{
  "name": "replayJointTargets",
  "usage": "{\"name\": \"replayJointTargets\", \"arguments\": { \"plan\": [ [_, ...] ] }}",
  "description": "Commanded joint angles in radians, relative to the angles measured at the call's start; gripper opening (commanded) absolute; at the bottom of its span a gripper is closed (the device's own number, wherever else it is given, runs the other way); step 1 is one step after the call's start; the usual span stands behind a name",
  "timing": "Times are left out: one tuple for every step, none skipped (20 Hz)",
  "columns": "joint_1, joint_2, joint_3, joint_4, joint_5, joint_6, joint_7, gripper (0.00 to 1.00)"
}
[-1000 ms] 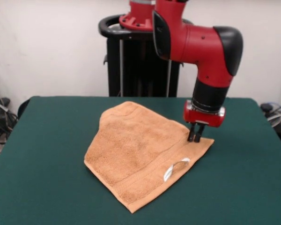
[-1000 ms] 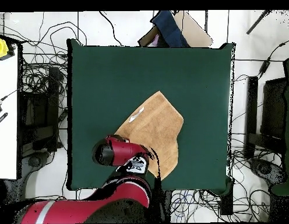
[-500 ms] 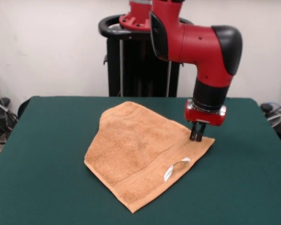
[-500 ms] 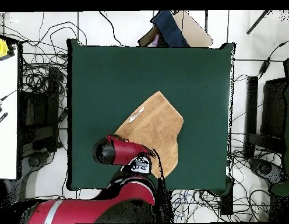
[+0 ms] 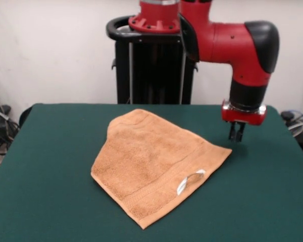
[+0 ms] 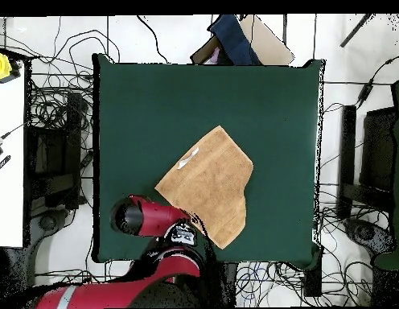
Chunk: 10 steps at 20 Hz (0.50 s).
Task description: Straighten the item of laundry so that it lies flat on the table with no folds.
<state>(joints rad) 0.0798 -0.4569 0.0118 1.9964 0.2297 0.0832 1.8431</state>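
Towel [image 5: 154,164] on table [image 5: 50,166], pincer [image 5: 236,137] clear.

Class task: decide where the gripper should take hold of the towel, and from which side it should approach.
Probably the towel's pointed corner nearest the gripper, approached from above: it lies free and unobstructed on the table, and pulling it outward might flatten the cloth.

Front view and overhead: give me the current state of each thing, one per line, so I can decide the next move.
Orange-tan terry-cloth towel: lying on the table, not held, outline irregular rather than rectangular, so probably still folded.
White care tag: showing on top, near the border band.
Red and black arm's pincer: raised beside the towel's corner, clear of the cloth, holding nothing; open or shut unclear.
Dark green felt-topped table: holds only the towel.
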Motion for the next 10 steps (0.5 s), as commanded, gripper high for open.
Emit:
{"name": "replayJointTargets", "arguments": {
  "plan": [
    [0.175,0.025,-0.082,-0.032,0.08,-0.037,0.255,0.0],
    [0.221,0.025,-0.171,-0.061,0.072,-0.023,0.226,0.0],
    [0.267,0.024,-0.259,-0.09,0.063,-0.008,0.198,0.0],
    [0.314,0.013,-0.341,-0.116,0.058,0.039,0.184,0.0],
    [0.357,0.012,-0.406,-0.14,0.06,0.078,0.181,0.0],
    [0.393,0.009,-0.454,-0.154,0.064,0.105,0.186,0.0],
    [0.431,0.013,-0.508,-0.176,0.067,0.129,0.189,0.0],
    [0.464,0.014,-0.547,-0.181,0.081,0.122,0.202,0.0],
    [0.478,0.013,-0.566,-0.186,0.086,0.112,0.209,0.0],
    [0.493,0.011,-0.585,-0.191,0.092,0.103,0.216,0.0]
  ]
}}
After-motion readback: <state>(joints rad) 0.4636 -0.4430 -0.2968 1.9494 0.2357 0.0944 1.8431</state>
